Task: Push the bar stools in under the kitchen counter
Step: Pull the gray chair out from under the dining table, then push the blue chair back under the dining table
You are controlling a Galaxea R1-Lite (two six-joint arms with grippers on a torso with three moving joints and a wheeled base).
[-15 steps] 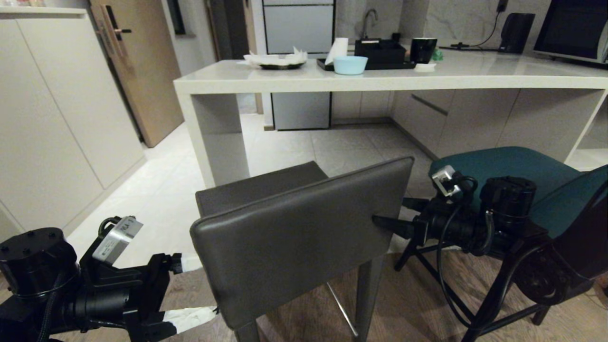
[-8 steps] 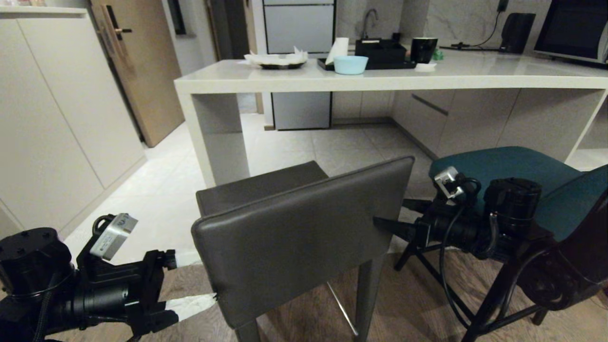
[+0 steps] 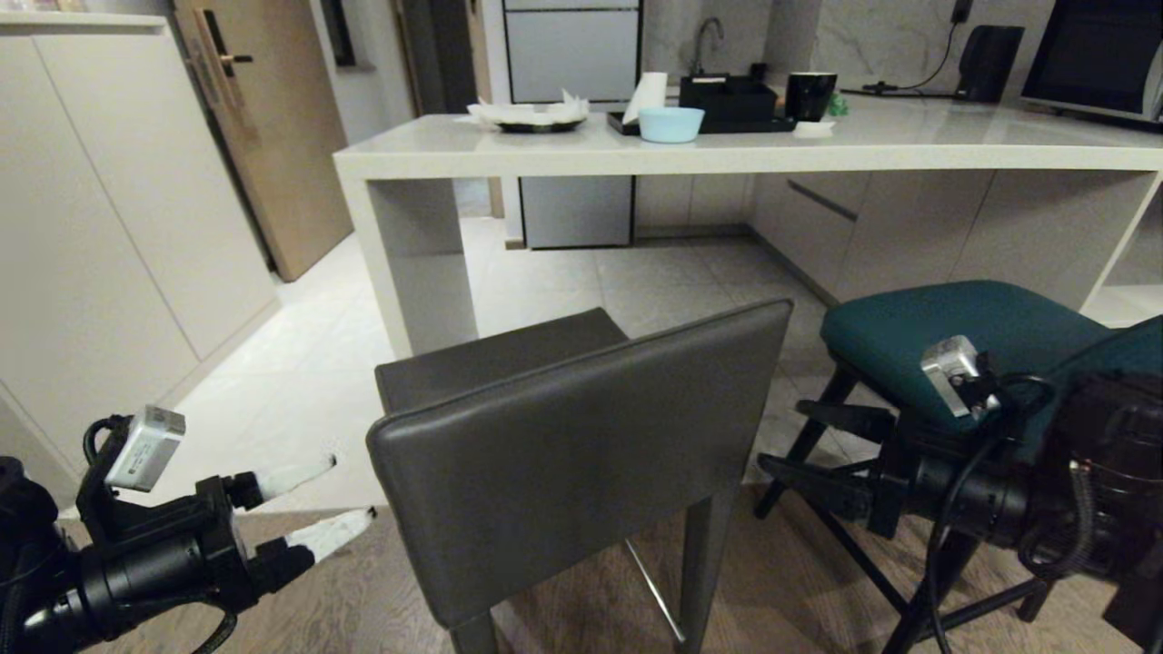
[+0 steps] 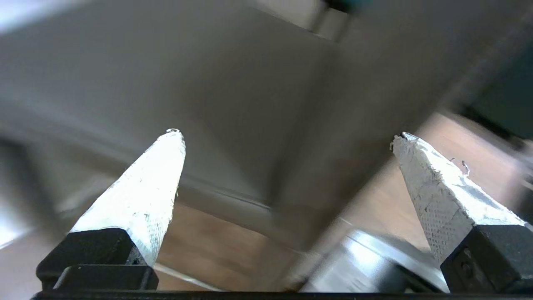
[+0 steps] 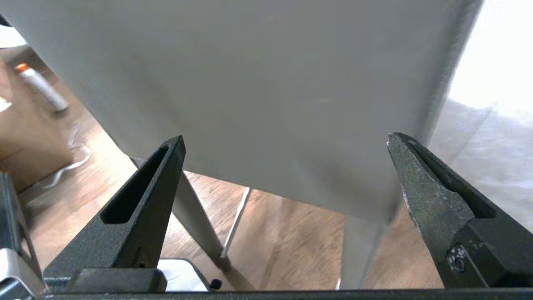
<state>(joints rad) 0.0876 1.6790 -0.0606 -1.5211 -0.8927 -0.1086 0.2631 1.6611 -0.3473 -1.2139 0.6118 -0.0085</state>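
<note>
The long cream desk (image 3: 818,150) stands across the room with open floor beneath its slab, and neither stool is under it yet. The dark grey stool (image 3: 572,436) sits well short of it, back panel toward us; the teal stool (image 3: 963,336) is just beside it on the right, about as far out.

A second ago both pincers flanked the grey back, the right one at its edge. Now the left pincer (image 3: 350,490) and right pincer (image 3: 786,445) have drawn outward, both spread wide and holding nothing. To my eye the push has not begun; they look to be repositioning.

The right wrist view shows the grey stool's legs (image 5: 195,221) and an orange-capped bottle (image 5: 39,85) on the wood floor, hidden from the head view. The left wrist view is a blur beyond its white fingertips (image 4: 145,187).
</note>
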